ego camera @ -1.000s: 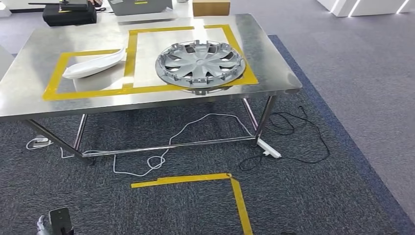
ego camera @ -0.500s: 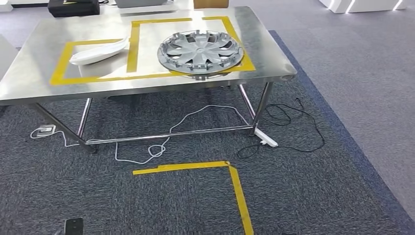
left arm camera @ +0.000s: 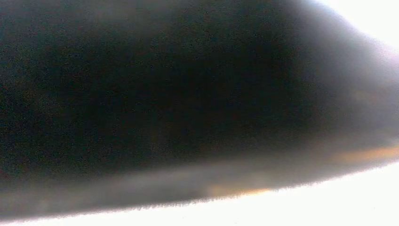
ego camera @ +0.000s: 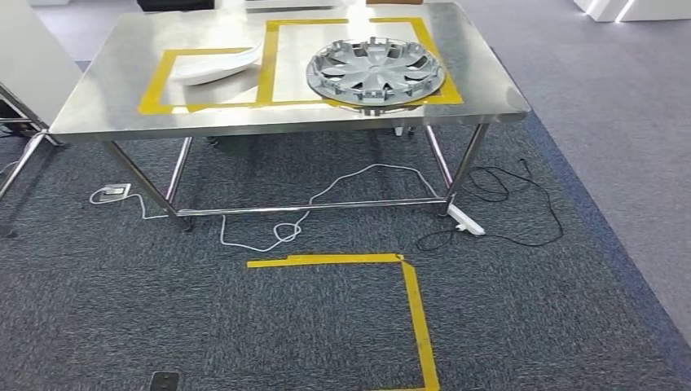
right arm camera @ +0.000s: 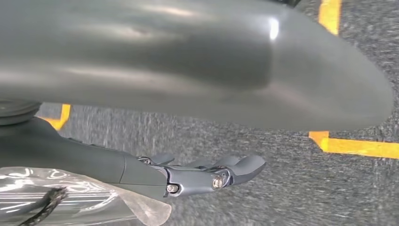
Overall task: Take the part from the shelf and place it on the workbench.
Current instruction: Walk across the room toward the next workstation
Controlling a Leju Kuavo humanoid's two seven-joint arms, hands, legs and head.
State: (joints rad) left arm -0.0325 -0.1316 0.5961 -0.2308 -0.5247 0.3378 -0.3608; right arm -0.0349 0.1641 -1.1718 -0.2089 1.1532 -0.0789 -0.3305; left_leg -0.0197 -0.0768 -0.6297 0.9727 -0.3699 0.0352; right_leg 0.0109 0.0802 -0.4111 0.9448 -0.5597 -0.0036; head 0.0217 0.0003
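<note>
A steel surface point(ego camera: 106, 98) on thin metal legs stands on dark grey carpet point(ego camera: 122, 309). Yellow tape point(ego camera: 415, 309) marks a corner on the carpet in front of it. White and black cables point(ego camera: 358, 175) trail beneath. Paler grey floor point(ego camera: 619, 106) lies at right.

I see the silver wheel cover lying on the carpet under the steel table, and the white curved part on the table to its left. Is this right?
Not quite. The head view shows the wheel cover lying on top of the steel table, inside the yellow tape outline, not on the carpet. The white curved part is indeed on the table to its left.
</note>
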